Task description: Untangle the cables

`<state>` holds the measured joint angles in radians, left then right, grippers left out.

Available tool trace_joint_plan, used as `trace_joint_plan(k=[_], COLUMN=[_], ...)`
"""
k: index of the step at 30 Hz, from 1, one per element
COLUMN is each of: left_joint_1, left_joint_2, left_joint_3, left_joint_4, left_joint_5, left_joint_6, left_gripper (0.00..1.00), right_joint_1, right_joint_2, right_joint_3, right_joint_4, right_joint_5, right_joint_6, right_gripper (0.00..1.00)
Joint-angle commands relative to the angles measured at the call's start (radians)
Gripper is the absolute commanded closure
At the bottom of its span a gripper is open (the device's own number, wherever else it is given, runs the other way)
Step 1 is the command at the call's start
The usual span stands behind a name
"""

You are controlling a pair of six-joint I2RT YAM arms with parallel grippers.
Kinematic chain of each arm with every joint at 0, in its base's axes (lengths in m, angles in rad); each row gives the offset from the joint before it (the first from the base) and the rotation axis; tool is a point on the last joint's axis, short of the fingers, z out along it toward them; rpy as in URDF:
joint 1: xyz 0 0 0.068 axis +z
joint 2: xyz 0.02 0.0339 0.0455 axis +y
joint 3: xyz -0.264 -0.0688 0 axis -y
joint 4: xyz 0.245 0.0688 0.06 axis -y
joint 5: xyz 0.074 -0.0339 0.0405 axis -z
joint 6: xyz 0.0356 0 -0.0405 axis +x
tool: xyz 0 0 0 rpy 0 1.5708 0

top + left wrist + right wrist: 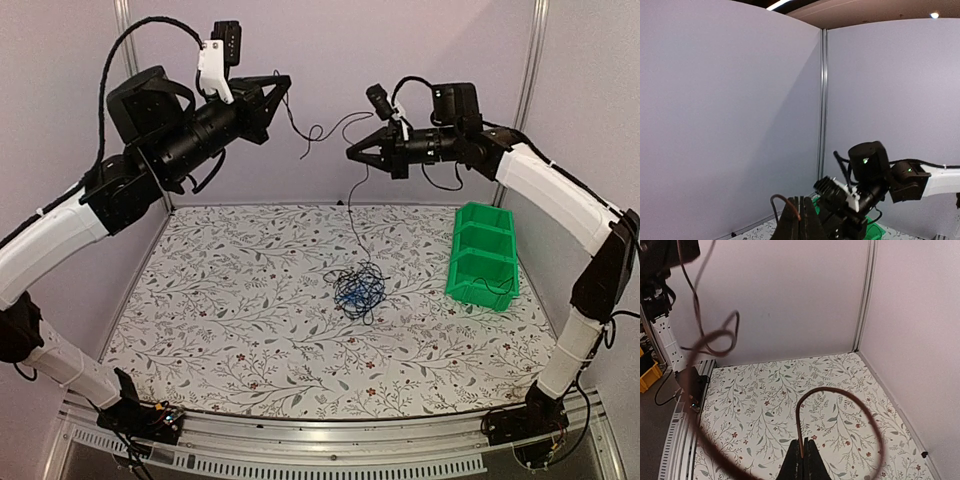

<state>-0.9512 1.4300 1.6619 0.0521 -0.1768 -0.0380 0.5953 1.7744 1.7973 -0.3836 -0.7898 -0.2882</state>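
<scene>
Pinching down hard, the right gripper (801,458) has its jaws pressed together on a thin dark strand (799,420), and the wire arcs up out of the fingertips and loops over the floral table cover (230,300). Across from it the left gripper (801,220) is clamped tight on the strand too, a short curl poking out beside its closed fingers. Both grippers hang high above the table, facing each other and apart, the strand sagging in a wavy line between them. From the right gripper a single line drops down to the rest of the cables (358,290), a loose knot of black and blue loops lying near the middle of the table, left of the green bin (462,270).
</scene>
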Motion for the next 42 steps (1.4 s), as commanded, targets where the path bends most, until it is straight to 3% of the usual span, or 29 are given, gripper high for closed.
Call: trace_joint_plan(k=[1,7,15,16,18,20,23,29,39,42], left_joint_1=[0.074,0.248,0.262,0.262,0.261,0.26,0.26,0.261,0.156,0.132], left_joint_2=[-0.135,-0.287,-0.191,-0.171,-0.132,-0.106,-0.086,-0.066,0.031,0.067], left_joint_3=[-0.296,-0.769,-0.992,-1.007,-1.032,-1.041,-1.031,-0.972,-0.656,-0.605], left_joint_4=[0.041,0.092,0.251,0.275,0.335,0.39,0.405,0.401,0.284,0.259], left_joint_5=[-0.27,-0.27,-0.09,-0.067,-0.01,0.033,0.05,0.102,0.239,0.249], left_joint_6=[-0.083,-0.479,-0.463,-0.462,-0.458,-0.453,-0.472,-0.395,-0.075,-0.038], left_gripper=[1.0,1.0,1.0,0.98,0.76,0.65,0.61,0.61,0.56,0.54], right_joint_1=[-0.108,-0.143,-0.146,-0.145,-0.146,-0.146,-0.147,-0.149,-0.15,-0.149], right_joint_2=[-0.122,-0.125,-0.078,-0.076,-0.075,-0.073,-0.079,-0.118,-0.2,-0.222], right_joint_3=[0.186,0.407,0.614,0.626,0.628,0.627,0.588,0.474,0.279,0.238], right_joint_4=[-0.003,0.003,0.195,0.208,0.21,0.177,0.15,0.157,0.022,0.01], right_joint_5=[0.044,0.088,0.207,0.209,0.215,0.232,0.274,0.319,0.255,0.264], right_joint_6=[0.053,0.111,0.237,0.239,0.233,0.22,0.196,0.155,0.037,0.037], right_gripper=[1.0,1.0,1.0,1.0,1.0,1.0,1.0,1.0,1.0,1.0])
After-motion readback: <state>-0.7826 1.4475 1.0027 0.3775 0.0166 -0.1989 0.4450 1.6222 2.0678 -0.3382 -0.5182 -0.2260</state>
